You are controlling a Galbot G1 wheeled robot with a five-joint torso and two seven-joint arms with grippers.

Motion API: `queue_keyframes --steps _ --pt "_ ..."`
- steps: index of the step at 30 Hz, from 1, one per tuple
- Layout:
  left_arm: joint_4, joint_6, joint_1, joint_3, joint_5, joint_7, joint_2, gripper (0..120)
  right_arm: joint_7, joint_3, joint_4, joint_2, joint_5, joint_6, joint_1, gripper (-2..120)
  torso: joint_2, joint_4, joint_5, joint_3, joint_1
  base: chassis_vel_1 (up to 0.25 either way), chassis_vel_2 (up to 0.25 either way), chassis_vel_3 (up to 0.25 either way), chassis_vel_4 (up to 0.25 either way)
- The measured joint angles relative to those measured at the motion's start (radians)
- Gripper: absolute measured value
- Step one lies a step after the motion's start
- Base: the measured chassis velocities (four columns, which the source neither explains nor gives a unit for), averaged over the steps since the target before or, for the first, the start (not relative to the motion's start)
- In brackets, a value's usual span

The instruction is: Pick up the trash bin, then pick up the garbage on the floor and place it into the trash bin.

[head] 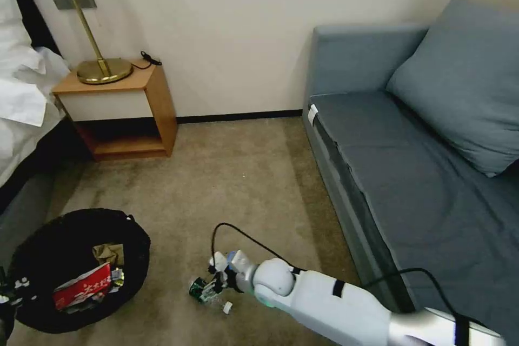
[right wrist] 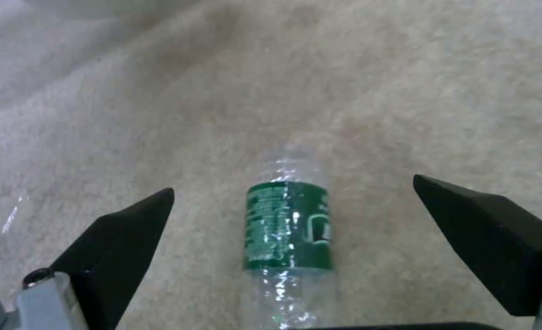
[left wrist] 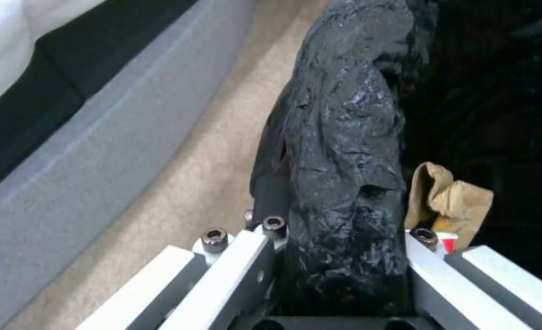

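The trash bin (head: 139, 239), lined with a crinkly black bag, stands low at my left. My left gripper (head: 10, 293) is shut on its rim (left wrist: 344, 137), one finger on each side of the bag. Inside lie a red-and-white packet (head: 84, 289) and a brown crumpled paper bag (head: 108, 253), the bag also seen close up (left wrist: 451, 199). One piece of garbage, a clear bottle (head: 208, 292) with a green label, lies on the carpet. My right gripper (right wrist: 292, 190) hangs open just over the bottle (right wrist: 288, 224), its black fingers (right wrist: 130, 229) straddling it without touching.
A grey sofa (head: 421, 173) runs along the right, close to my right arm. A wooden nightstand (head: 119, 108) with a brass lamp (head: 100, 67) stands at the back left, beside a bed (head: 21, 97). Open carpet (head: 232, 173) lies in the middle.
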Motion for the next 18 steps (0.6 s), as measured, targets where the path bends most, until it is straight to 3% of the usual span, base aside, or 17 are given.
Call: queue_keyframes --steps 18 --pt "-0.001 -0.001 0.005 -0.003 0.002 0.001 -0.001 2 -0.011 -0.083 -0.176 0.135 -0.038 -0.087 0.029 100 0.0 -0.0001 0.0 0.0 0.0 0.0 0.0 0.0 0.0"
